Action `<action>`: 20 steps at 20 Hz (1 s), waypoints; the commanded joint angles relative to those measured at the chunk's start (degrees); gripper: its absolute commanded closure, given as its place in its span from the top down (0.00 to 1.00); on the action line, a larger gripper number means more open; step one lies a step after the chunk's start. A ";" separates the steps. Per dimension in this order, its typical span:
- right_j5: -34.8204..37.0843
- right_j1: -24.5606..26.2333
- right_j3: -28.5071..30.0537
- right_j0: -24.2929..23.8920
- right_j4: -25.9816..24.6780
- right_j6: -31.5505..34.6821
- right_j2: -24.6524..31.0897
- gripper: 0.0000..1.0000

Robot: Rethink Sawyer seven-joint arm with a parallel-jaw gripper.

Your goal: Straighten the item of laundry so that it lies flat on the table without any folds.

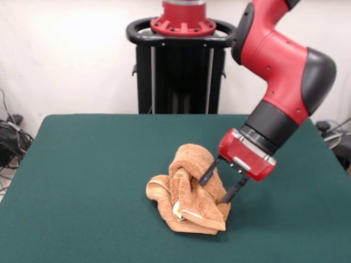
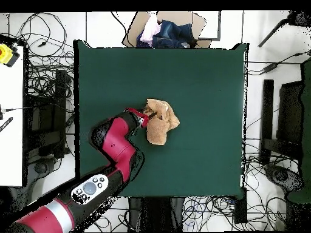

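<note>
Towel [image 1: 189, 192] was orange-tan terry with a small white label [image 1: 177, 210]; worktop [image 1: 98, 164] dark green; arm [image 1: 285, 71] red and black; tool [image 1: 218, 188] fingers black.

The towel [image 1: 186, 192] lies bunched on the table [image 1: 93, 175], near the middle of the tabletop, well apart from every edge. In the front view it sits a little toward the near edge. The gripper [image 1: 215, 189] comes down at the towel's right side in that view, its two fingers spread, one touching the raised fold, the other at the towel's lower right part. In the overhead view a box [image 2: 170, 27] lies beyond the table's top edge.
</note>
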 commanded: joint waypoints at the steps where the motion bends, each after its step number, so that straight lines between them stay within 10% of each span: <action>1: -2.88 -1.06 -1.14 -3.47 -5.38 15.02 8.71 1.00; 20: -8.20 -2.01 -2.29 -9.60 -15.88 17.29 13.26 1.00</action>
